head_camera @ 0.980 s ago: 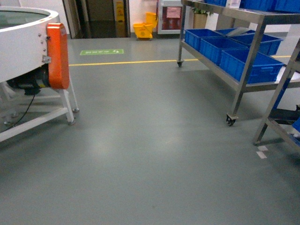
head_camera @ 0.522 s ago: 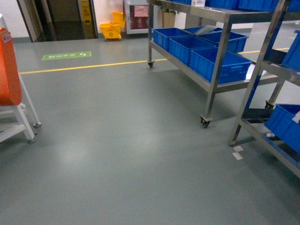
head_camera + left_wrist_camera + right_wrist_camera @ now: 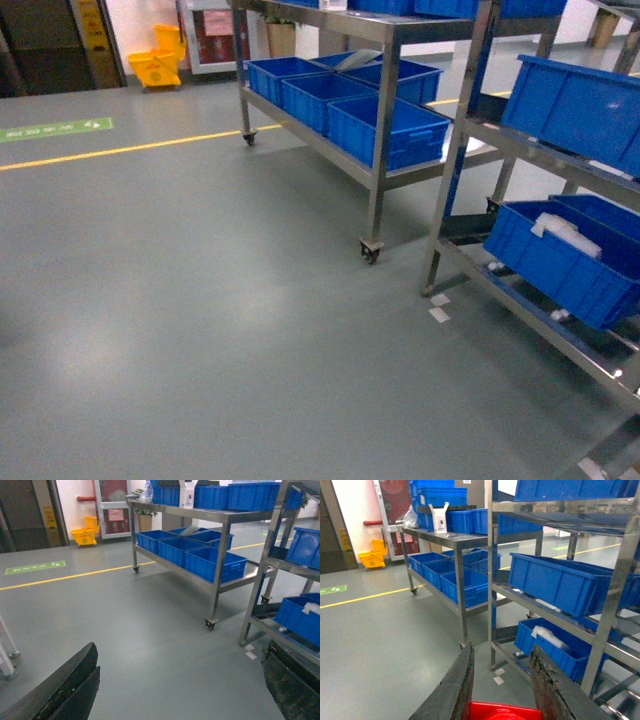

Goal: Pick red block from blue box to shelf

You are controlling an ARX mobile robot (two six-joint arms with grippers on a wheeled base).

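Red block (image 3: 502, 712) between right end effector (image 3: 502, 690) fingers; left end effector (image 3: 180, 690) spread, empty.

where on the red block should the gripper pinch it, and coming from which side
Pinch its two opposite side faces, coming straight along the wrist: the red block lies between the right gripper's fingers, one on each flank. Only its top edge shows, so I can't judge more.
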